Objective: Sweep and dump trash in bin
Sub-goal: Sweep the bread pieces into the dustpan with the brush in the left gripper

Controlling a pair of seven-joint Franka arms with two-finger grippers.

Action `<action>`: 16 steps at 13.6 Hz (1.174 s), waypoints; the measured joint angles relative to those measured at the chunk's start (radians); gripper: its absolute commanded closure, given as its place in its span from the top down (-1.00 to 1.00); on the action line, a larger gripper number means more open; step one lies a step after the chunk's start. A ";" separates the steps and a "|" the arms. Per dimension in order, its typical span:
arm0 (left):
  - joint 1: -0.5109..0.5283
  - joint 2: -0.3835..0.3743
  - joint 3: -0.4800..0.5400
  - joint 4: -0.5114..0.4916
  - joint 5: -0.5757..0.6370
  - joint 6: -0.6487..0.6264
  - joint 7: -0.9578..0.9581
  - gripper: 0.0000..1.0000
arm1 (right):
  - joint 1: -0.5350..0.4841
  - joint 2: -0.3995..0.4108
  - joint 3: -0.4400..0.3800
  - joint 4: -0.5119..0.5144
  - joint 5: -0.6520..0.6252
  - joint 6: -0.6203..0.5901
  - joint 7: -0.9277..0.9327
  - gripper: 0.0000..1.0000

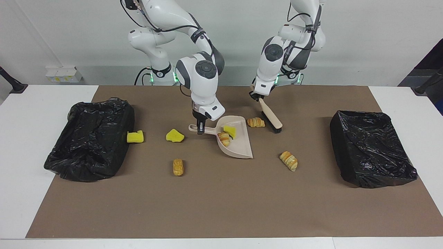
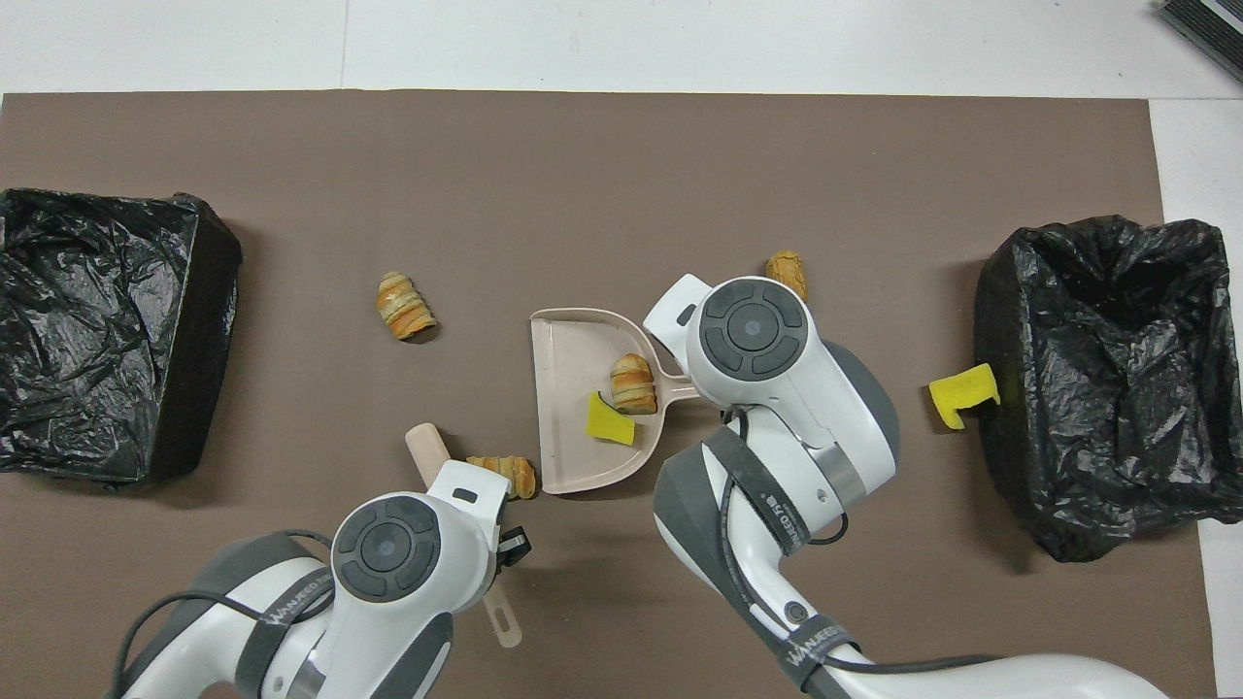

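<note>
A plain white wall point(image 1: 363, 34) rises past a white table point(image 1: 20, 145) covered by a brown mat point(image 1: 221, 200).

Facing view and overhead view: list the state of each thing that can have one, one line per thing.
dustpan: flat on the mat, one pastry and one yellow sponge inside.
brush: tilted, bristles down beside a loose pastry.
left gripper: shut on the brush handle.
right gripper: shut on the dustpan handle.
bin at the right arm's end: open, bag-lined.
bin at the left arm's end: covered over by its bag.
</note>
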 measured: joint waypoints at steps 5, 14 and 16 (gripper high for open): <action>-0.050 0.097 -0.003 0.113 -0.030 0.150 0.050 -1.00 | 0.000 0.001 0.000 0.000 0.000 0.000 0.000 -1.00; 0.121 0.159 0.028 0.305 0.169 -0.002 0.341 -1.00 | 0.000 0.001 0.000 0.000 0.000 0.000 0.000 -1.00; 0.232 0.199 0.033 0.367 0.209 -0.026 0.527 -1.00 | 0.000 0.001 0.000 0.000 0.000 0.000 0.000 -1.00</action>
